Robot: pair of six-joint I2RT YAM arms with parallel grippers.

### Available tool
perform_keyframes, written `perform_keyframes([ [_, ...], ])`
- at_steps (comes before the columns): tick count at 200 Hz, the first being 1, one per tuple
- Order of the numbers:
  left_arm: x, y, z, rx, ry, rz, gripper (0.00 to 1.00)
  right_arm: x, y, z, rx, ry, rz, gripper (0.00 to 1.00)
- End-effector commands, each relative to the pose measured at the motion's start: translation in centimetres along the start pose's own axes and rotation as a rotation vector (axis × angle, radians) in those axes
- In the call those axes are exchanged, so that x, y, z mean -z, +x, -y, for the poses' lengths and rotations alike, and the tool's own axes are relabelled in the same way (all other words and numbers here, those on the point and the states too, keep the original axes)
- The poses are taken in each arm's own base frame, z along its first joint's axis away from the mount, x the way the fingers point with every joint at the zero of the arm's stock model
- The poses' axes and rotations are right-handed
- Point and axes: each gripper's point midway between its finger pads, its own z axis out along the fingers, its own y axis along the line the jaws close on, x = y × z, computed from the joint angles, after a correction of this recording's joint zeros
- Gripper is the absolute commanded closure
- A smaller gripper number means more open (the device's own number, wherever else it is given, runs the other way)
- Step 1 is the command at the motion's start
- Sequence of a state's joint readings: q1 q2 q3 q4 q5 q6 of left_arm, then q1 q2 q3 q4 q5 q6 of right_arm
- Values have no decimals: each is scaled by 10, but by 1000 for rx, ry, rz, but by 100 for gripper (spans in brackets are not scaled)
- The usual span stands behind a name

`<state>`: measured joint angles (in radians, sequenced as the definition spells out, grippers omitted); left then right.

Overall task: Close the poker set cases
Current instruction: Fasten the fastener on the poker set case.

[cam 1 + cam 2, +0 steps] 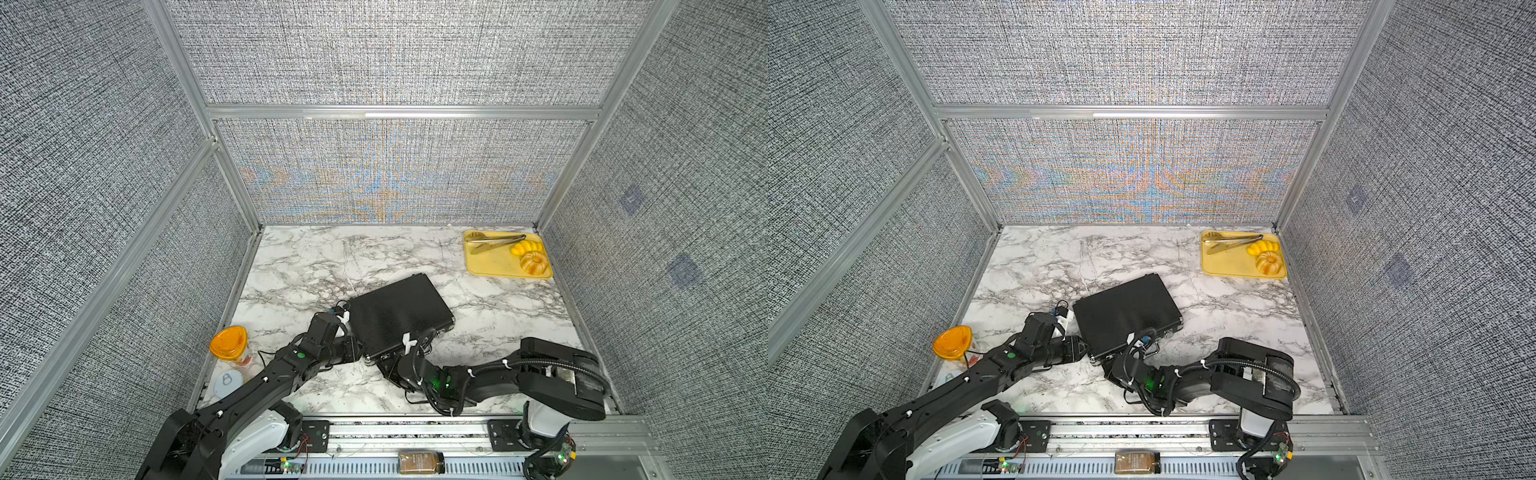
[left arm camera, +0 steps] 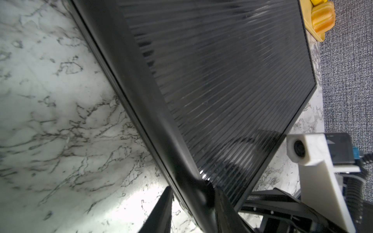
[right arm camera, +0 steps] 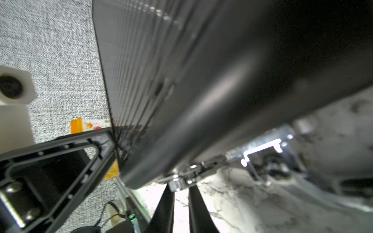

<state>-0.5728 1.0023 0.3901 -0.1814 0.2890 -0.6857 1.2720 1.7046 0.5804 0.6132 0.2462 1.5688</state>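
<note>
The poker set case [image 1: 399, 316] [image 1: 1125, 311] lies with its black ribbed lid up, set at an angle in the middle of the marble table. My left gripper [image 1: 356, 351] [image 1: 1080, 351] is at its near left corner. In the left wrist view that gripper [image 2: 192, 201] is shut on the case [image 2: 222, 80], one finger below the edge and one on the lid. My right gripper [image 1: 388, 363] [image 1: 1115, 368] is at the case's front edge. In the right wrist view my right gripper [image 3: 180, 187] pinches a silver latch [image 3: 181, 181] between its tips, under the case [image 3: 201, 60].
A yellow tray [image 1: 494, 266] with tongs and orange food pieces stands at the back right. An orange-lidded container [image 1: 228, 343] and a small round lid [image 1: 227, 382] sit by the left wall. A spice jar [image 1: 421, 462] lies on the front rail.
</note>
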Motion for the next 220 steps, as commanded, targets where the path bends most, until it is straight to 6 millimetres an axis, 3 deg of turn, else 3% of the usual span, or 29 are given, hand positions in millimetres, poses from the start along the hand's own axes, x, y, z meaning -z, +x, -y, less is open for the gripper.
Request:
perform_keyframes([
  [1,2,28,-26,24,-106,-100,64,5,3,26,-128,93,14,82],
  [62,2,27,-27,26,-112,-97,64,15,-5,39,-160,128,74,85],
  [163,4,26,-28,37,-125,-91,64,6,-25,17,-157,21,169,87],
  [220,4,27,-30,49,-138,-99,64,-2,-31,15,-161,15,192,87],
])
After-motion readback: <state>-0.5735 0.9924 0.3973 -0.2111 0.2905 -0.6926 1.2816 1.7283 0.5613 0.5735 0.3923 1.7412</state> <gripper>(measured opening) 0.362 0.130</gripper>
